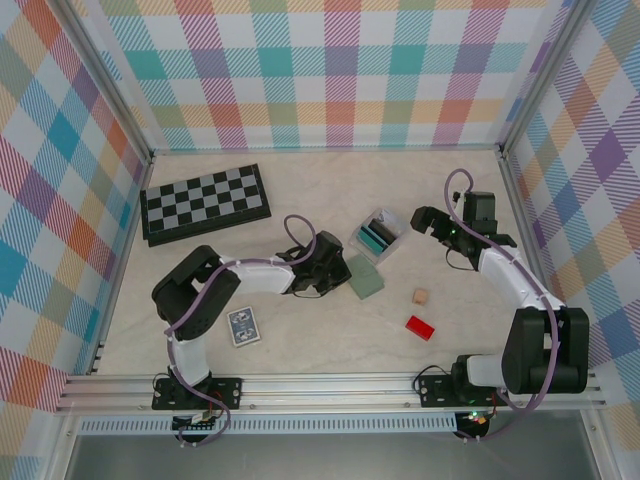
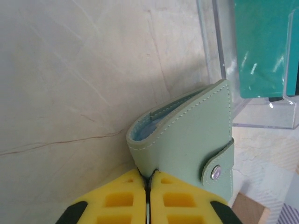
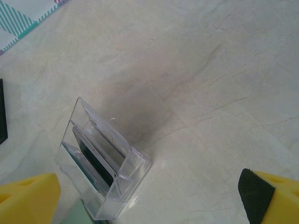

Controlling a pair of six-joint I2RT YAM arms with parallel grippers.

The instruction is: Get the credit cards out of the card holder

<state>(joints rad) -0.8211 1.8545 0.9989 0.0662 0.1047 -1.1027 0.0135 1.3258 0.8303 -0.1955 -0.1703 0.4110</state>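
Card holder (image 1: 365, 277) is seen lying on the table (image 1: 320, 345) near the middle, just in front of the clear tray (image 1: 378, 238) and touching or almost touching its near corner. Left tool (image 1: 340, 272) is placed at the holder's left edge. In the left wrist view the left tool (image 2: 148, 193) is seen with its yellow pads pressed together, no gap, and the seam right at the near edge of the card holder (image 2: 187, 140). Contact with the cover is seen; whether a bit of the cover is nipped between the pads cannot be told. Holder is folded, and the snap strap (image 2: 216, 171) is fastened across the right side. The fold is gaping slightly at the top, with a pale blue layer seen inside; card or lining cannot be told.

Right tool (image 1: 428, 222) is held above the table to the right of the tray, apart from it. In the right wrist view the right tool (image 3: 149, 200) is seen spread wide with nothing between the pads; the tray (image 3: 103, 172) with dark and teal pieces is seen below left, with a corner of the holder (image 3: 79, 217) beside it.

Also noted: chessboard (image 1: 205, 203) at far left, playing-card pack (image 1: 244, 326) near left, wooden cube (image 1: 420, 297) and red block (image 1: 420, 327) to the right of the holder, well apart from it.
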